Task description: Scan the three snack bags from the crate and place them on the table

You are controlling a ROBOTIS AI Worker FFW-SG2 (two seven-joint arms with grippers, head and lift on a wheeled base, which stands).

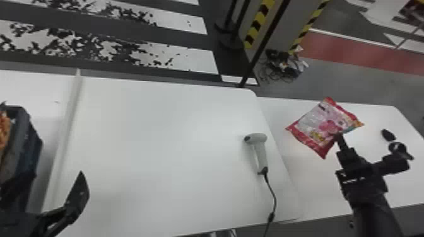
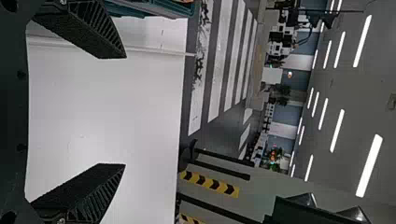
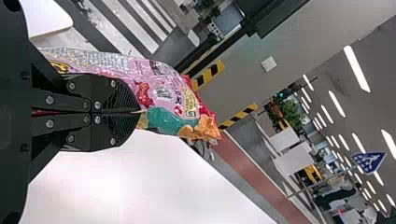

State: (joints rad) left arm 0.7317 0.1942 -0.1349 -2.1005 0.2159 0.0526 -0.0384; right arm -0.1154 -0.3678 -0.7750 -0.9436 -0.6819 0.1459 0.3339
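Observation:
The right gripper (image 1: 339, 135) is over the right-hand table, shut on the edge of a pink and red snack bag (image 1: 325, 124). In the right wrist view, the right gripper (image 3: 135, 112) has its fingers pressed together on the bag (image 3: 159, 93). The scanner (image 1: 259, 148), white with a black cable, lies on the middle table (image 1: 164, 141) near its right edge. At the lower left, beside the crate (image 1: 23, 135), is the left gripper (image 1: 75, 195); in the left wrist view the left gripper (image 2: 123, 111) stands wide open with nothing between its fingers. Orange contents show inside the crate.
On the right table (image 1: 315, 189), a small black object (image 1: 388, 135) lies near the right arm. A raised strip (image 1: 67, 116) runs along the left of the middle table. Beyond the tables stand dark poles and a pillar with yellow and black stripes (image 1: 260, 23).

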